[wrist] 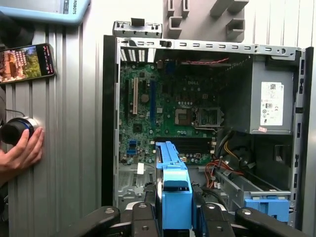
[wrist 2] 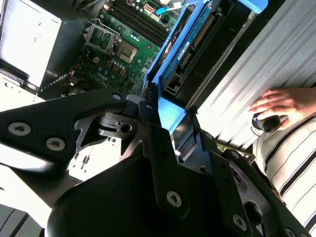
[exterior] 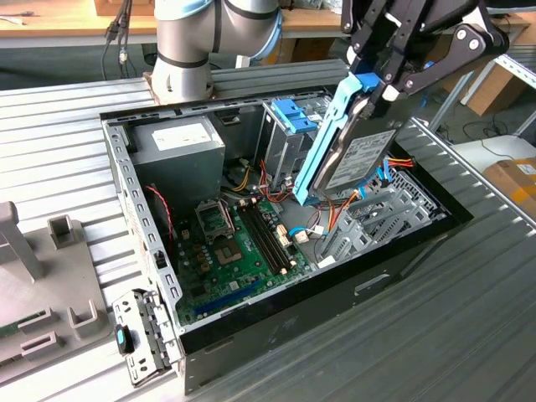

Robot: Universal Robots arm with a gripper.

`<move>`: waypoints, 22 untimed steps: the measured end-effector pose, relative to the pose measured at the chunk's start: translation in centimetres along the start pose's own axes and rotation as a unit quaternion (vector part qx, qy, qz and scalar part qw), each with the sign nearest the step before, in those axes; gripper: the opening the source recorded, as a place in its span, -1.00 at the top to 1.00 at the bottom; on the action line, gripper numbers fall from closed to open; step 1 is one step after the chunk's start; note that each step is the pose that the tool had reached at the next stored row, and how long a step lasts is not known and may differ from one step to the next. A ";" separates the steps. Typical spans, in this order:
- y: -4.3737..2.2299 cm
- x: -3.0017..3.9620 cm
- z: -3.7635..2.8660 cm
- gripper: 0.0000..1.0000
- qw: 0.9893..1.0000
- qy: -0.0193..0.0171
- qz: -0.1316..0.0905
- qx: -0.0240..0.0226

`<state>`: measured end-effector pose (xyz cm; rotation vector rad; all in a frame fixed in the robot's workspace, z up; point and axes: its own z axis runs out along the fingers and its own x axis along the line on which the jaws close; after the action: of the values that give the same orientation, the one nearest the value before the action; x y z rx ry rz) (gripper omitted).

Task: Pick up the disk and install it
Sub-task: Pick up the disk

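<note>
The pincer [wrist: 175,215] clamps the disk [wrist: 170,158] by its light-blue rail, edge-on over the open computer case [wrist: 207,46], whose green motherboard [wrist: 163,113] and grey power-supply box [wrist: 269,103] lie bare inside. Outside the case, on the ribbed worktop [wrist: 74,148], a hand [wrist: 22,153] rests on a round knob [wrist: 14,129] near a phone [wrist: 27,61].

Open-topped case [exterior: 335,322], tangled wires [exterior: 333,209] below the disk [exterior: 362,161], drive cage [exterior: 281,146] just beside, open room above the motherboard [exterior: 234,251]

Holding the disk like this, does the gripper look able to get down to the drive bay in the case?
Probably yes. The gripper, shut on the disk, holds it tilted above the drive bay, and the case is open on top. Loose wires beside the bay might snag.
</note>
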<state>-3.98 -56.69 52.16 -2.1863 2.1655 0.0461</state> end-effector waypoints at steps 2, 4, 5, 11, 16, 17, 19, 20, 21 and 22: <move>-0.85 0.02 0.03 0.26 1.000 0.000 0.000 0.000; -1.60 0.17 0.03 0.26 1.000 0.000 0.000 0.000; -1.82 0.35 0.02 0.26 1.000 0.000 0.000 0.000; -3.42 0.90 0.03 0.26 1.000 0.000 0.000 0.000; -4.87 0.97 0.06 0.26 1.000 0.000 0.000 0.000; -5.26 0.98 0.07 0.26 1.000 0.000 0.000 0.000; -5.83 0.99 0.08 0.26 1.000 0.000 0.000 0.000; -5.88 0.99 0.08 0.26 1.000 0.000 0.001 0.000; -5.94 0.99 0.08 0.26 1.000 0.000 0.000 0.000; -6.20 1.04 0.09 0.26 1.000 0.000 0.000 0.000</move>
<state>2.24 -57.66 52.16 -2.1857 2.1670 0.0471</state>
